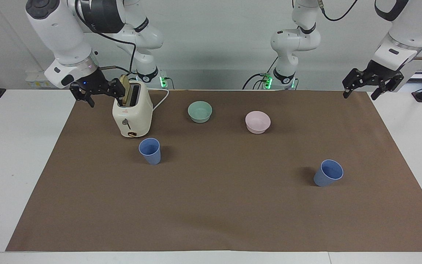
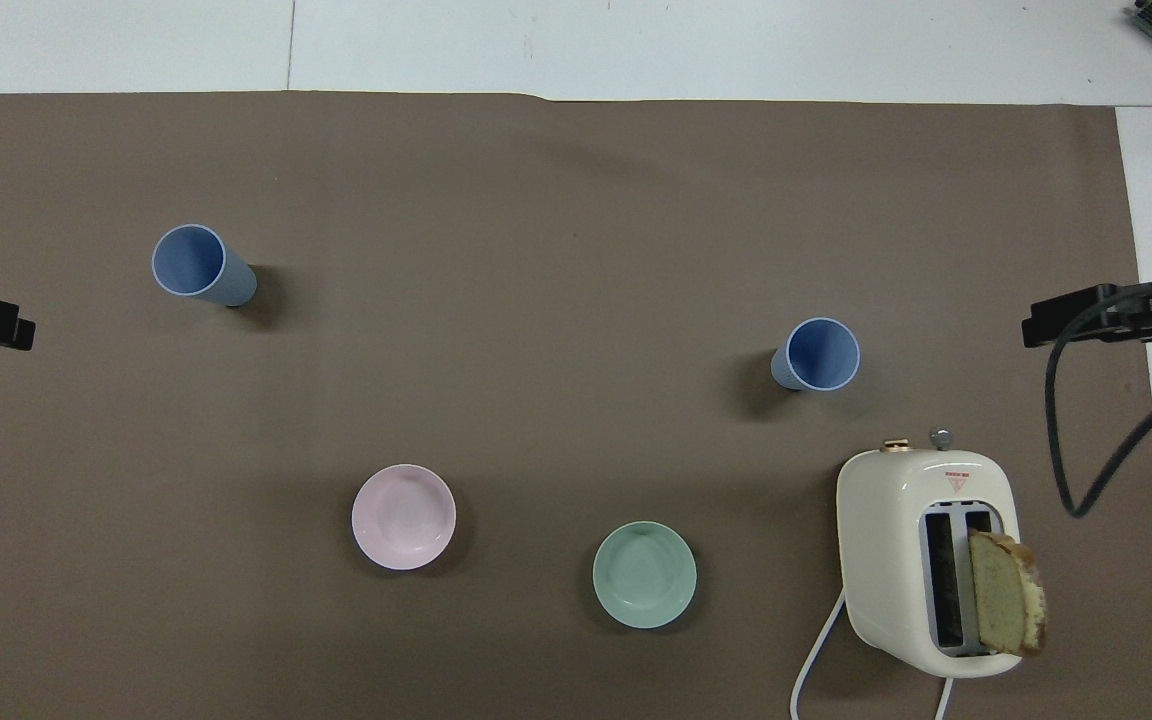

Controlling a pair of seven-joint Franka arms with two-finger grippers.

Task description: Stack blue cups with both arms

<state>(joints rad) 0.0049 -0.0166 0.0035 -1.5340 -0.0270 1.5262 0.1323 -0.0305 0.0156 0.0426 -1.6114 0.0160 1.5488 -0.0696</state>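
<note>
1. Left gripper waits with jaws wide, empty; one blue cup stands well apart from it
2. Right gripper hangs wide open beside the toaster; the other blue cup stands upright near the toaster

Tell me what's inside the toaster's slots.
A slice of bread stands in one slot of the cream toaster, its upper part sticking out. The other slot looks empty from overhead. The slice's lower part and the slot bottoms are hidden.
</note>
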